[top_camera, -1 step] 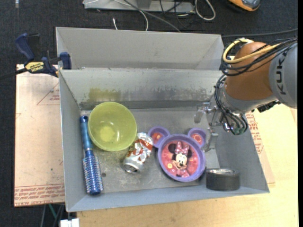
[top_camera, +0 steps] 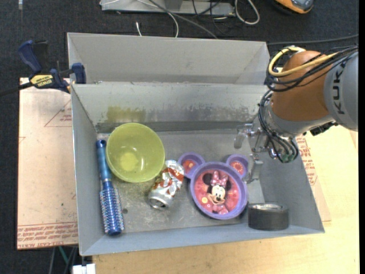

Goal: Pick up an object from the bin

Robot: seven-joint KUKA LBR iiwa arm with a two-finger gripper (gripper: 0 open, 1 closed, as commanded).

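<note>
My gripper (top_camera: 249, 153) hangs at the right side of the bin, close to the back wall, with its fingers open and nothing between them. Just below it lies a purple mouse-eared bowl (top_camera: 218, 190) with a cartoon mouse printed inside. The bowl's right ear sits beside the lower fingertip; I cannot tell whether they touch. A black tape roll (top_camera: 268, 216) lies flat in the front right corner, below the gripper.
A crushed red and silver drinks can (top_camera: 165, 186) lies left of the purple bowl. Further left stand a yellow-green bowl (top_camera: 135, 152) and a blue hairbrush (top_camera: 108, 196) along the left wall. The arm's orange cover overhangs the right rim.
</note>
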